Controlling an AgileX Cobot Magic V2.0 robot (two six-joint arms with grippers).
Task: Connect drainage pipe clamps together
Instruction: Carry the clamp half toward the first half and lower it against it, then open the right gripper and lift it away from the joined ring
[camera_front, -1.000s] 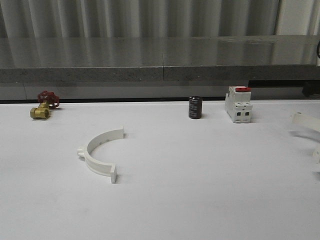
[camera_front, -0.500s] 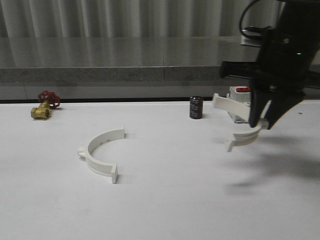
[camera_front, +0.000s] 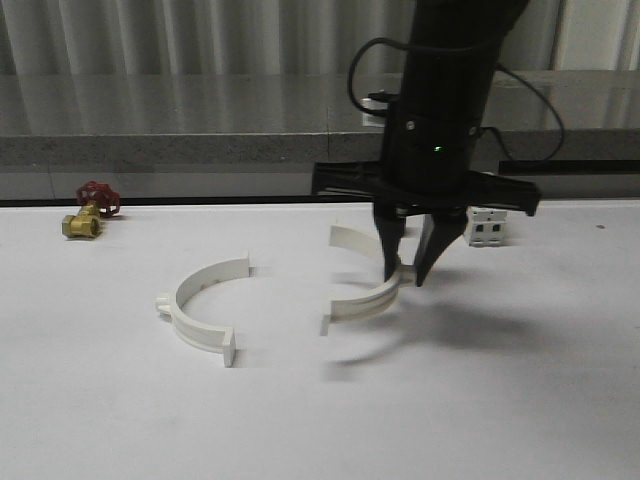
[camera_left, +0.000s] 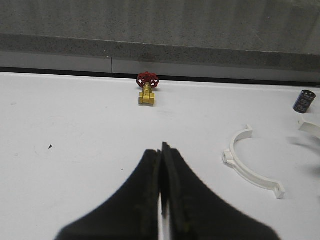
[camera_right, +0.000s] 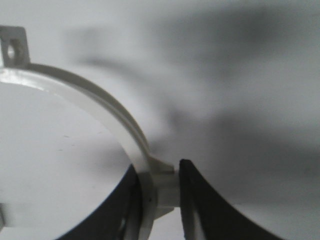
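Up front, the right gripper (camera_front: 408, 272) grasps one clamp half (camera_front: 365, 300) above the table (camera_front: 500, 400), beside the resting half (camera_front: 200, 310); the left wrist view shows the left gripper (camera_left: 162, 150) clenched on nothing.

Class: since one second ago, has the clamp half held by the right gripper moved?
Yes. The held clamp half in the right gripper has travelled leftward in the front view, toward the resting clamp half.

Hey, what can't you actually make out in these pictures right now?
- Front view: the right arm covers most of the breaker.
- Front view: whether the held clamp half touches the table; it is motion-blurred.
- Right wrist view: the held half's far end is cut off by the edge; the right gripper fingers cover its lug.
- Left wrist view: the capacitor's markings are too small.
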